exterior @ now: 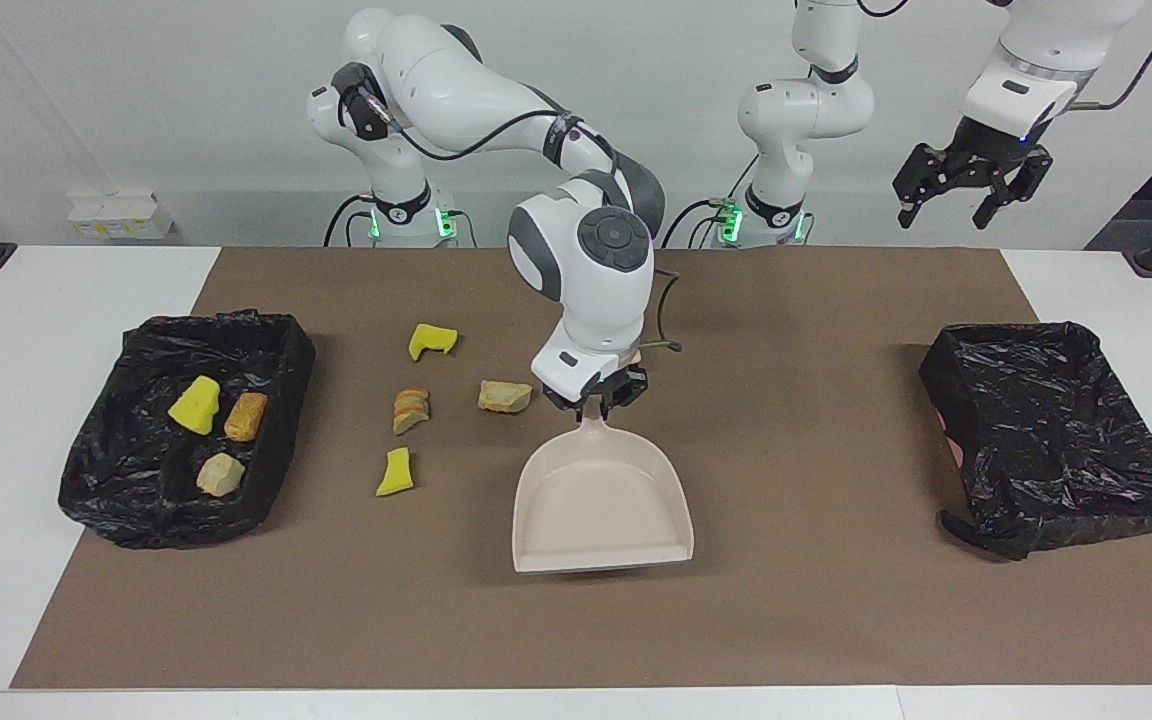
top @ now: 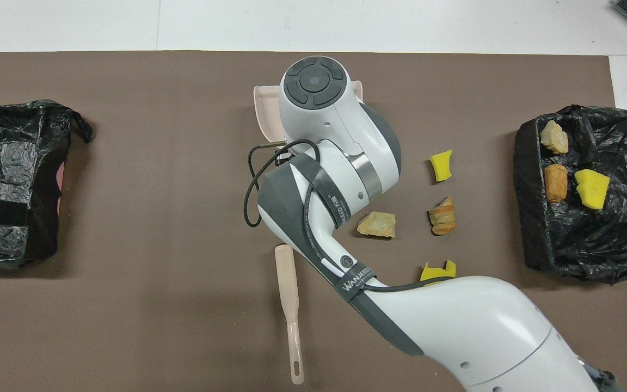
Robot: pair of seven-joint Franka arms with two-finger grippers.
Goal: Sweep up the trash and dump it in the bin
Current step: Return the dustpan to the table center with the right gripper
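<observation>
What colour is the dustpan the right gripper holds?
Pale beige-pink dustpan; clearest in the facing view.
</observation>
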